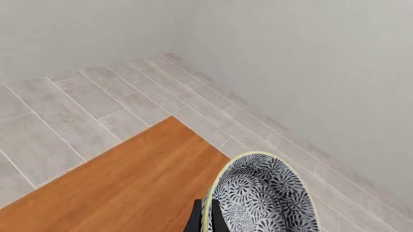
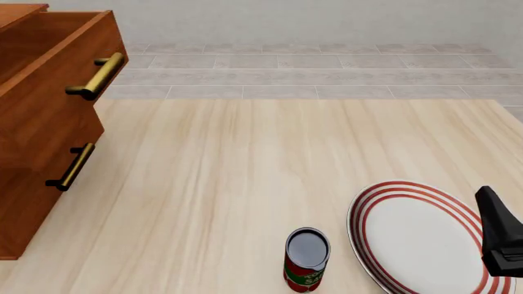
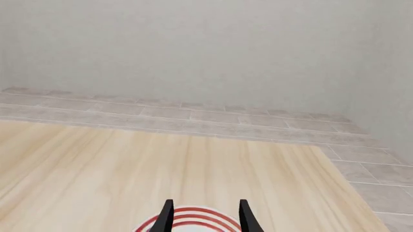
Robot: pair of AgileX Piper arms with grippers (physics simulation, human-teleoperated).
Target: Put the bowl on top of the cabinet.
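Note:
In the left wrist view the bowl (image 1: 264,198), black-and-white floral with a pale yellow rim, fills the lower right with its inside facing the camera. My left gripper (image 1: 206,218) is shut on the bowl's rim, one dark finger on each side of the wall. Behind it lies the cabinet's reddish-brown top (image 1: 129,183), with its corner toward the tiled floor. I cannot tell whether the bowl touches that top. The front view shows the cabinet (image 2: 41,122) at far left, but neither the bowl nor the left gripper. My right gripper (image 3: 205,215) is open and empty over the plate.
A white plate with red rings (image 2: 417,239) lies at the table's front right, under the right arm (image 2: 500,236). A red can (image 2: 307,260) stands just left of the plate. The cabinet's upper drawer (image 2: 78,55) is pulled out, with brass bar handles (image 2: 98,76).

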